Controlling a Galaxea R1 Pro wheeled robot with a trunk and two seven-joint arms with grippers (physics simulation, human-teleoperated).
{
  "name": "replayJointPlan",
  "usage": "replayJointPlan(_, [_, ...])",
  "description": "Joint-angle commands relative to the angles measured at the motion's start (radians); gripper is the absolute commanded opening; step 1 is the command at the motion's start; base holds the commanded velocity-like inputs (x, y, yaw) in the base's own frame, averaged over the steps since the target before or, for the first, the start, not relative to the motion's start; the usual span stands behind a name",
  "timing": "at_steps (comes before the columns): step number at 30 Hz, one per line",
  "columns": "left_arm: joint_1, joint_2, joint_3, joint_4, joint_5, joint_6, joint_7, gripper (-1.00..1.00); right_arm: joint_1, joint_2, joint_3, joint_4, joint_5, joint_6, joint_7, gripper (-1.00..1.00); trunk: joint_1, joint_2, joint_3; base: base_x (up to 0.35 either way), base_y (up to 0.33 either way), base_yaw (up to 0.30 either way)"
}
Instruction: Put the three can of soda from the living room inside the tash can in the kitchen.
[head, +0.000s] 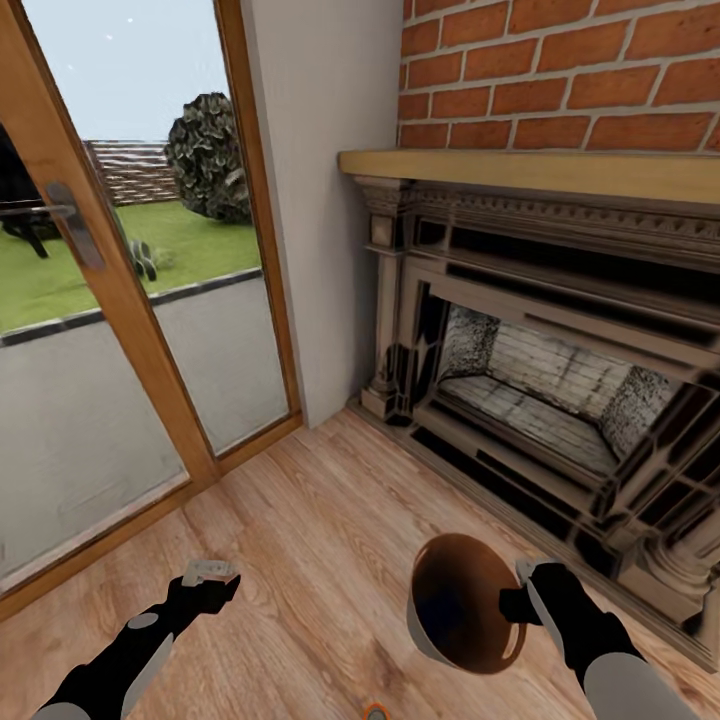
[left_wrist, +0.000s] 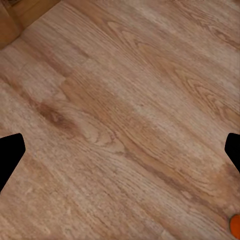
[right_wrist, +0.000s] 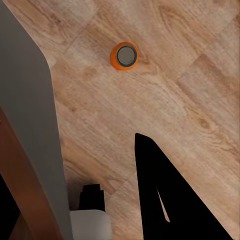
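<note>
soda can (right_wrist: 125, 55) | upright on floor (right_wrist: 190, 90) | apart from right claw (head: 522, 590) gripping trash can (head: 460, 615)

Red-brick wall (head: 560, 70) at one o'clock; wooden mantel (head: 540, 172) beneath; dark carved fireplace surround (head: 560, 330) at three; glazed wood-framed door (head: 110, 290) at ten; plank floor (head: 320, 520).

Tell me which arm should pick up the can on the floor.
Left, probably. The left gripper is open and empty, while the right gripper holds the bin. The can stands between them.
</note>
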Motion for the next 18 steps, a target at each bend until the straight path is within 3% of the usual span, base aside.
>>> replayJointPlan(1, [0.000,0.000,0.000,0.000,0.000,-0.002,0.000,1.00,0.000,0.001,-0.001,0.000,-0.018,0.000,0.003,-1.00,0.000,0.000,0.000,0.002,0.031,0.000])
replayJointPlan(7, [0.000,0.000,0.000,0.000,-0.001,0.001,-0.001,1.00,0.000,0.001,-0.001,0.000,-0.018,0.000,0.004,-1.00,0.000,0.000,0.000,0.001,0.172,0.000])
replayJointPlan(18, [0.000,0.000,-0.001,0.000,-0.003,0.006,-0.002,1.00,0.001,0.000,-0.001,0.000,-0.018,0.000,0.004,-1.00,0.000,0.000,0.005,0.000,0.299,-0.054])
